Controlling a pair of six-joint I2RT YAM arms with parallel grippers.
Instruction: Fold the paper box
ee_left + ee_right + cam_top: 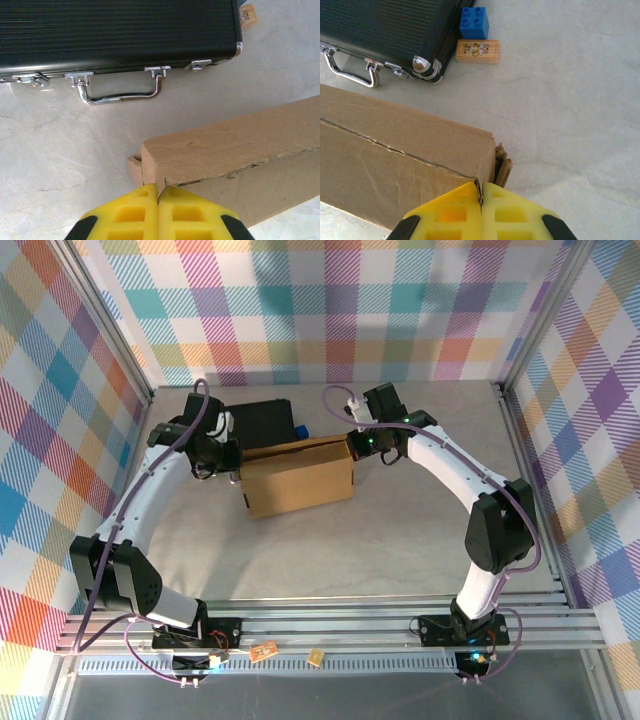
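The left gripper [159, 199] has its jaws pressed together on a thin cardboard edge at the left end of the paper box [298, 480]. The right gripper [481, 199] pinches the matching edge at the box's right end. Both arms reach forward with elbows bowed outward and wrists turned in toward each other. The box sits on the worktop [400, 540], near the middle of its far edge, just in front of a black case [115, 30].
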